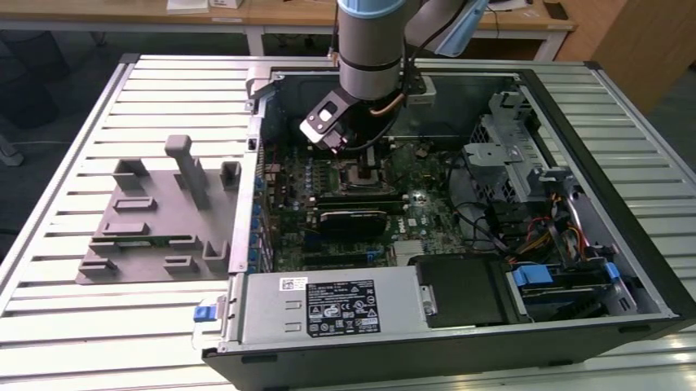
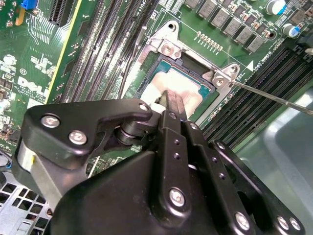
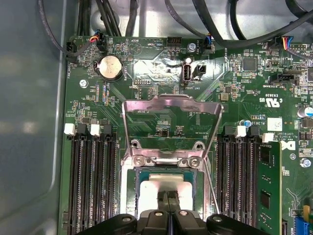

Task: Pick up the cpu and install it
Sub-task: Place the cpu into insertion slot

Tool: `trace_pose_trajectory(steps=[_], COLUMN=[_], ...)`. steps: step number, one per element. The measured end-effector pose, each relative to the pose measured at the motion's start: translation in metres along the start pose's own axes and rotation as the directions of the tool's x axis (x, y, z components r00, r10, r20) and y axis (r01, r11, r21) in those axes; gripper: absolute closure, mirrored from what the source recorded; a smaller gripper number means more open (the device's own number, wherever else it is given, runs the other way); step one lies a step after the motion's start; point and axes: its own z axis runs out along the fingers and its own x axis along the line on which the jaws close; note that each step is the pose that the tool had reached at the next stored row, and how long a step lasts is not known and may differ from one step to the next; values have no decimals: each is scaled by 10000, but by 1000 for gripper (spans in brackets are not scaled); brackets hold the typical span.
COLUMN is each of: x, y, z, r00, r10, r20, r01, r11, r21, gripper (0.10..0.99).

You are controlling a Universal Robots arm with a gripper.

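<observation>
Reaching down into the open computer case (image 1: 609, 244) on a slatted table (image 1: 65, 309), the arm's gripper (image 3: 168, 195) hangs over the green motherboard (image 3: 146, 73), its two fingers (image 2: 173, 105) pressed together with their tips at the middle of the cpu (image 3: 150, 188). The cpu lies flat inside the socket frame (image 2: 166, 49), silver top up, between the banks of memory slots. The hinged metal load plate (image 3: 171, 112) stands raised behind it, and the thin retention lever (image 2: 274, 97) angles out beside the socket.
</observation>
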Motion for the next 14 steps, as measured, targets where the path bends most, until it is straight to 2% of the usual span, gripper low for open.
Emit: trace_pose_trajectory(steps=[2, 8, 14], x=[2, 1, 2], y=[3, 7, 19], z=[-14, -137, -372], r00=[10000, 10000, 10000], r10=[1, 1, 1], r20=[-14, 2, 2], r01=[-1, -1, -1], r11=[10000, 10000, 10000], r21=[-12, 0, -5], gripper=[980, 980, 980])
